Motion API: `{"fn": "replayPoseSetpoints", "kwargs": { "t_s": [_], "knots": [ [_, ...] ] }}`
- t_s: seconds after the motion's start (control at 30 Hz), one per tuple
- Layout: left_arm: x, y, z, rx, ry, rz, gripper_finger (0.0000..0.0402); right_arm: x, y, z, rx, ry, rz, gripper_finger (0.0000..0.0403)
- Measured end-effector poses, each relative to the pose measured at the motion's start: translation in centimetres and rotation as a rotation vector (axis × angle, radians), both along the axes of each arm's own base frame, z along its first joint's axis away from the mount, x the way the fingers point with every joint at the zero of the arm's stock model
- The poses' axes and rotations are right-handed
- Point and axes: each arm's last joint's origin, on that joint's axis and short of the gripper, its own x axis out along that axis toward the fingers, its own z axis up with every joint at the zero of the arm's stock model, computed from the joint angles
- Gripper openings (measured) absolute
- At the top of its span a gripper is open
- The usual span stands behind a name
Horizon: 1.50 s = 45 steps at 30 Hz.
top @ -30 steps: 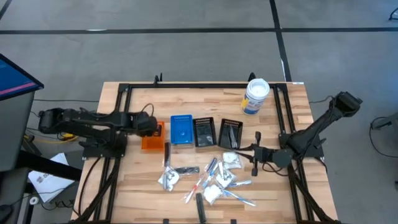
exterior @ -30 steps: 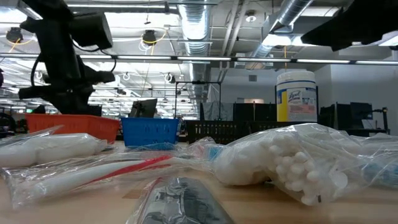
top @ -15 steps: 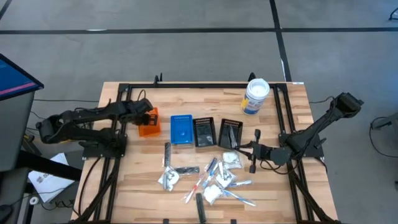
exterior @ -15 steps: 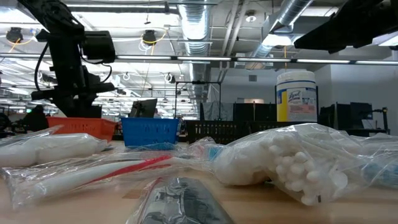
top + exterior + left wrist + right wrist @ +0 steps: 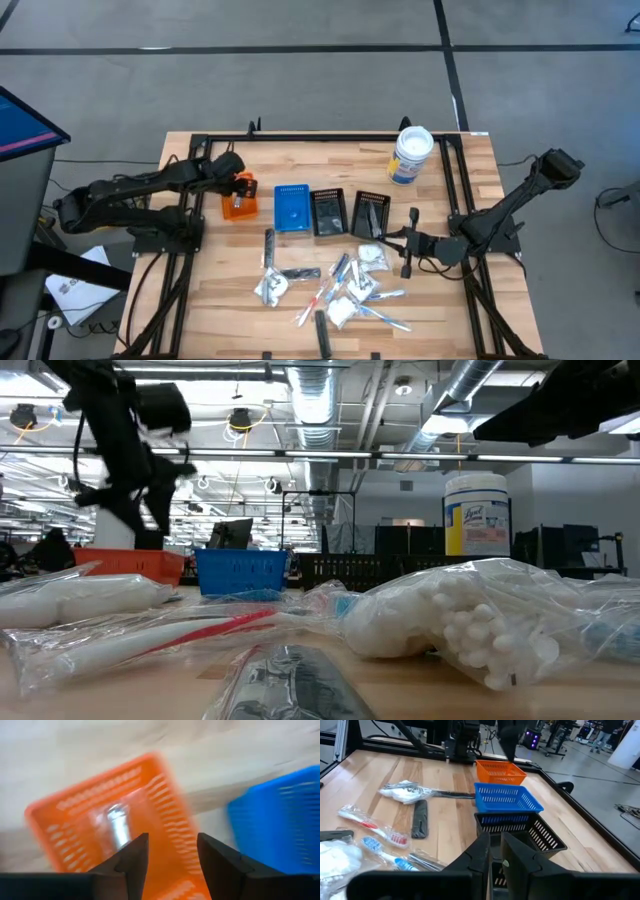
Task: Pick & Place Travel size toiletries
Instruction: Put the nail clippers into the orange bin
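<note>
Left gripper (image 5: 170, 855), jaws parted and holding nothing, hangs above the orange bin (image 5: 238, 198) at ten o'clock – a silvery sachet (image 5: 117, 822) lies inside, likely just dropped. Remaining toiletries (image 5: 340, 285) cluster at six o'clock. Right gripper (image 5: 410, 243) – jaws clenched, empty – waits beside them.

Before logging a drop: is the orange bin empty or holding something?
Holding something. In the left wrist view a silvery item lies inside the orange bin, seen to the left of the gap between the left gripper's parted fingers.
</note>
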Motion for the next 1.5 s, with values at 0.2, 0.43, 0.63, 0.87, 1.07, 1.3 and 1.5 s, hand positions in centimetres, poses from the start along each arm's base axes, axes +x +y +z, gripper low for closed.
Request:
{"fn": "replayPoseSetpoints", "kwargs": {
  "t_s": [0.2, 0.43, 0.63, 0.87, 1.07, 1.3, 1.5],
  "knots": [
    [1.2, -2.2, 3.7, 0.094, -0.237, -0.177, 0.0141, 0.2, -0.3, 0.0, -0.001, 0.001, -0.016, 0.0039],
    [3.4, -6.3, 6.3, 0.148, -0.555, -0.425, 0.0119, 0.4, -0.7, 0.1, 0.011, -0.015, -0.040, 0.0040],
    [5.6, -9.8, 7.3, 0.119, -0.747, -0.566, 0.0105, 0.7, -0.6, 0.9, 0.064, -0.088, -0.039, 0.0039],
    [8.1, -13.9, 6.2, 0.157, -0.793, -0.793, 0.0104, 0.8, -0.4, 1.2, 0.137, -0.120, -0.005, 0.0038],
    [9.4, -16.7, 3.3, 0.073, -0.692, -0.872, 0.0102, 1.2, -0.4, 2.3, 0.200, -0.170, -0.019, 0.0032],
    [9.5, -20.0, 2.2, -0.030, -0.429, -0.852, 0.0034, 1.2, -0.4, 2.1, 0.185, -0.148, -0.020, 0.0033],
    [10.1, -21.7, 4.8, 0.001, -0.310, -0.954, 0.0006, 1.1, -0.6, 1.5, 0.202, -0.106, -0.040, 0.0036]
  ]
}}
